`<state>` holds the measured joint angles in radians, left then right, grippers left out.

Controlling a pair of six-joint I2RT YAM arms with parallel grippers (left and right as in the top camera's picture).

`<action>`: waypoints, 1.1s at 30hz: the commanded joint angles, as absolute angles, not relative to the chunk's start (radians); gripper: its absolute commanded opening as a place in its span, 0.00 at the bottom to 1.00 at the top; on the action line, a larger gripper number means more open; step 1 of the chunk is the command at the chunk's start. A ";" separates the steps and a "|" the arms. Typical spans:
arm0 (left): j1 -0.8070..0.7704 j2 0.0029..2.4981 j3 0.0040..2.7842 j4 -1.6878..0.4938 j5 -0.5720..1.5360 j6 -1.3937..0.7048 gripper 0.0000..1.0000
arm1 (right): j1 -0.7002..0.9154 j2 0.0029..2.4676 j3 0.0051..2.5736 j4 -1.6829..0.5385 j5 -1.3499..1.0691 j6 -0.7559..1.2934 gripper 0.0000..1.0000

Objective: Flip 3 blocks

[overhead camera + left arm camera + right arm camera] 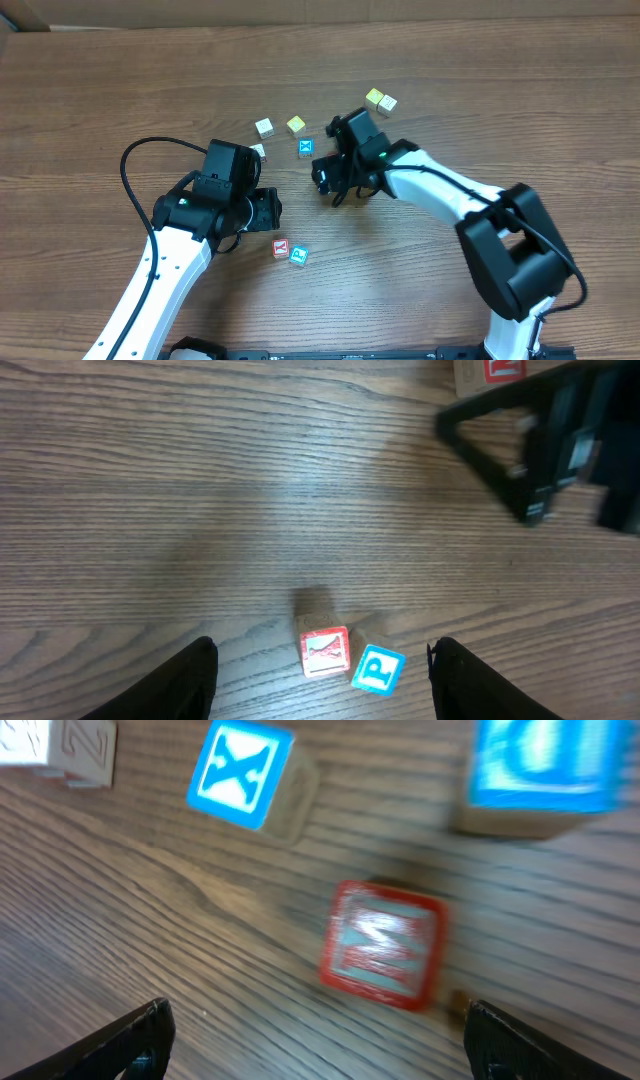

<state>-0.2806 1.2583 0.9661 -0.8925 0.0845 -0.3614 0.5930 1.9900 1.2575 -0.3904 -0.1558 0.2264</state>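
On the wooden table [100, 90], a blue X cube [306, 148] sits near a white cube [264, 127] and a yellow cube [296, 124].

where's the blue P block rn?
Overhead view: the blue P block sits on the robot's side of the table, about centre, right beside a red block on its left.

Soft even light, right wrist view motion-blurred

Just a brown wood-grain worktop [90, 90], evenly lit with a soft sheen; bordered along the far edge by a paler tan strip [200, 10].
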 commanded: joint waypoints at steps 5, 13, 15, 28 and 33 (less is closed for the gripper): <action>-0.277 1.244 0.982 -0.897 0.118 -0.335 0.61 | 0.617 2.013 1.271 -0.316 -0.073 0.285 0.85; -0.277 1.244 0.982 -0.904 0.125 -0.324 0.61 | 0.617 2.013 1.271 -0.303 0.046 0.393 0.77; -0.277 1.244 0.982 -0.908 0.125 -0.324 0.61 | 0.617 2.021 1.271 -0.292 0.051 0.431 0.77; -0.277 1.244 0.982 -0.917 0.130 -0.325 0.61 | 0.618 2.080 1.271 -0.276 0.023 0.551 0.53; -0.277 1.244 0.982 -0.916 0.131 -0.324 0.61 | 0.616 2.077 1.271 -0.319 0.023 0.551 0.15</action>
<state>-0.2806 1.2583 0.9661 -0.9161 0.1177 -0.3546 0.6167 2.0495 1.2736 -0.2947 0.0307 0.5346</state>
